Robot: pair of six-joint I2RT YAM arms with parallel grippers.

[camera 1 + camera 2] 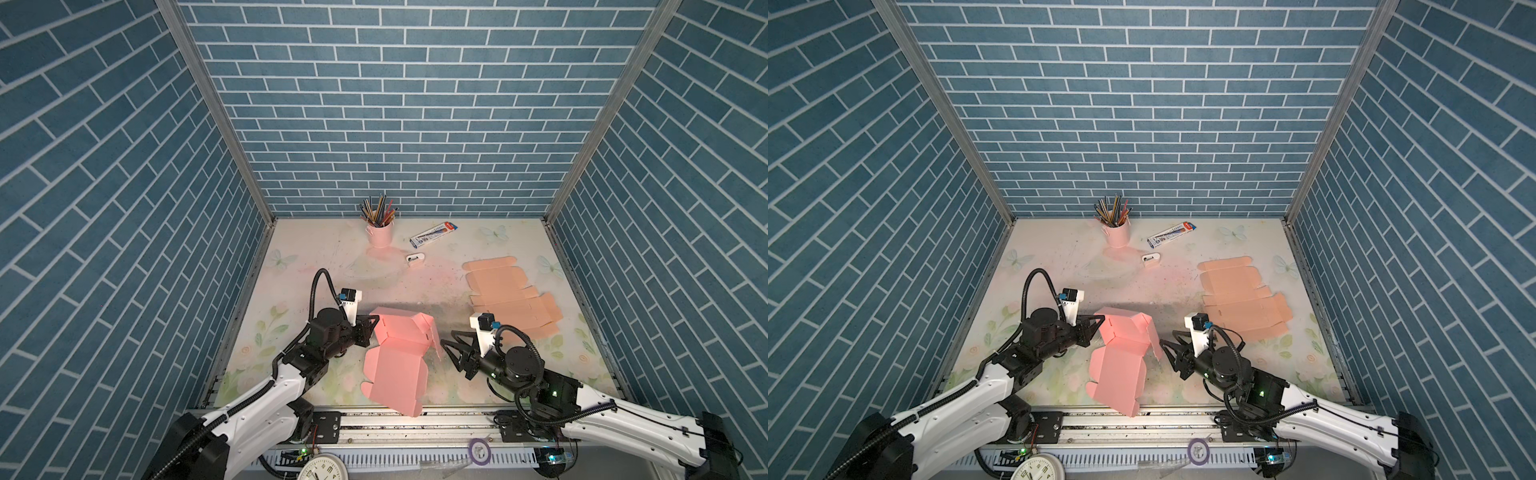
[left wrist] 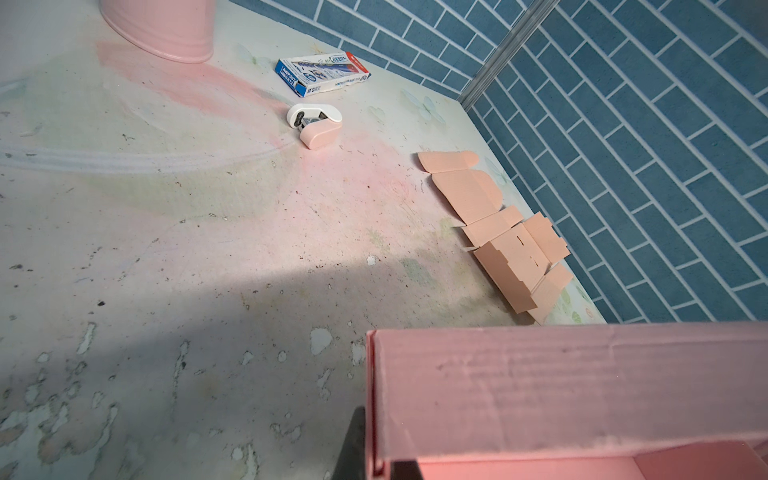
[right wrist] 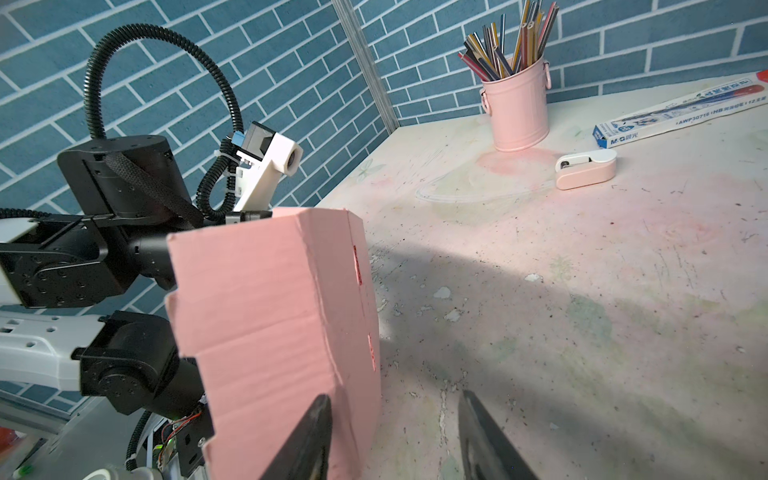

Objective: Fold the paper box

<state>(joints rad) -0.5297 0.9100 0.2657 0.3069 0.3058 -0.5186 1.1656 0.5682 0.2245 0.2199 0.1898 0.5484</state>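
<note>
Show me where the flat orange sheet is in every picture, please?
Top view: the sheet lies flat on the right, to the right of the box.
Top view: again on the right, right of the box.
Left wrist: beside the blue wall, beyond the box.
Right wrist: not in it.
Shared landmark: the pink cup shows in all four.

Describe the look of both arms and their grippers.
Both the left arm and right arm have white shell links with black joints. A ribbed black cable conduit loops at each wrist, beside a white camera mount with a blue connector. The left gripper and right gripper have black, tapering fingers. Small green lights glow on the right arm.
</note>
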